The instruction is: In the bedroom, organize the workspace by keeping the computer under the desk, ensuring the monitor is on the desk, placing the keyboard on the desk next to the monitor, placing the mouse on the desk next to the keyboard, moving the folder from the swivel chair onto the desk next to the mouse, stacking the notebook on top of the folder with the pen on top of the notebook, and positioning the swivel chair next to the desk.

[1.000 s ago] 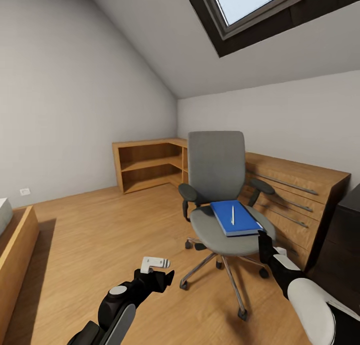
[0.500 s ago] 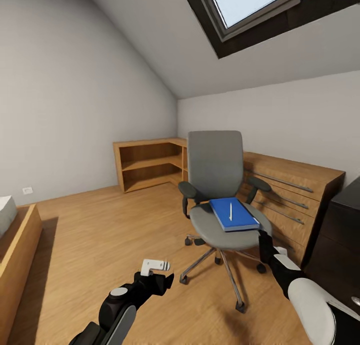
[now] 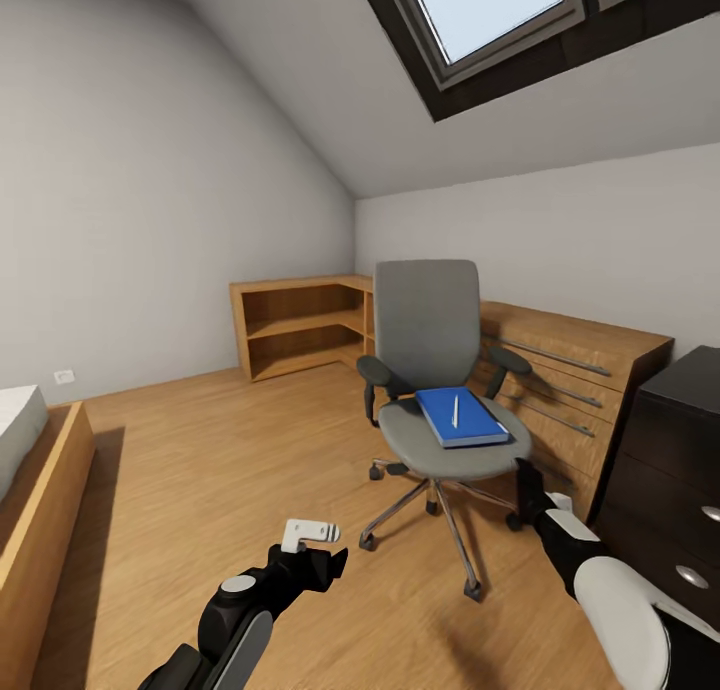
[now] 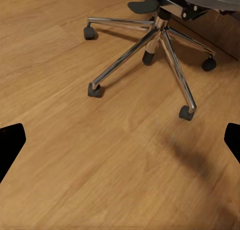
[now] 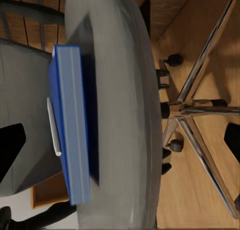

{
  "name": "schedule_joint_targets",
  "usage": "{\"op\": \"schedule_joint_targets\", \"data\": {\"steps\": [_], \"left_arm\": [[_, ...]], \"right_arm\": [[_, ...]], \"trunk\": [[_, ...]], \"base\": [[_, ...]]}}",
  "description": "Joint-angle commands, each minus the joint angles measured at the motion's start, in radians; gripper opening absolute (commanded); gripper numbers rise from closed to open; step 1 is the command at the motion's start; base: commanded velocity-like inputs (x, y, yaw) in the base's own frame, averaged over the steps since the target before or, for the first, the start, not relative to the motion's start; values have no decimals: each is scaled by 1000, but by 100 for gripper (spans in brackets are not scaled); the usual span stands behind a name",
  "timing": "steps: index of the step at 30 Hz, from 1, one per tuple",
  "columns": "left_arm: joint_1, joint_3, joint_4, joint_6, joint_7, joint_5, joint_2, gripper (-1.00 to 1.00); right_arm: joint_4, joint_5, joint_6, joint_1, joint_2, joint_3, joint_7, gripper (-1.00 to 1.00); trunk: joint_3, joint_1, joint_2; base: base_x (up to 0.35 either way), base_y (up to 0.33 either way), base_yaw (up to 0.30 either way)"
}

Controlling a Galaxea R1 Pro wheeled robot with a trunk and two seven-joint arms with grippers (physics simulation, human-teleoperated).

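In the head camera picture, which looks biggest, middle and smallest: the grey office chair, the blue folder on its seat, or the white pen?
1. swivel chair, by far the largest.
2. folder, covering part of the seat.
3. pen, a thin stick shorter than the folder it lies on.

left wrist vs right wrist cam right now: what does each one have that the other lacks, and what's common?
Left wrist alone: a broad stretch of bare light wood plank floor in front of the chair.

Right wrist alone: the flat bright-blue folder lying on the grey padded seat, with the thin white-silver pen on top of it.

Shared: the grey swivel chair's silver star base on castors, and some wood floor around it.
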Motion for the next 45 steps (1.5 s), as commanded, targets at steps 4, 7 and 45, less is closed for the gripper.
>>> {"op": "schedule_joint_targets", "data": {"steps": [4, 7, 45], "left_arm": [[-1, -2, 0, 3, 9, 10, 1, 100], [-1, -2, 0, 3, 9, 11, 1, 100], [-1, 96, 0, 3, 9, 15, -4, 100]], "right_arm": [[22, -6, 3, -1, 18, -2, 5, 100], [38, -2, 2, -1, 49, -1, 6, 100], [72, 223, -28, 2, 205, 1, 8, 100]], "trunk": [[-1, 0, -1], [-1, 0, -1], [13, 0, -1]], "base": [[-12, 0, 0], [-150, 0, 0], [-35, 0, 118]]}}
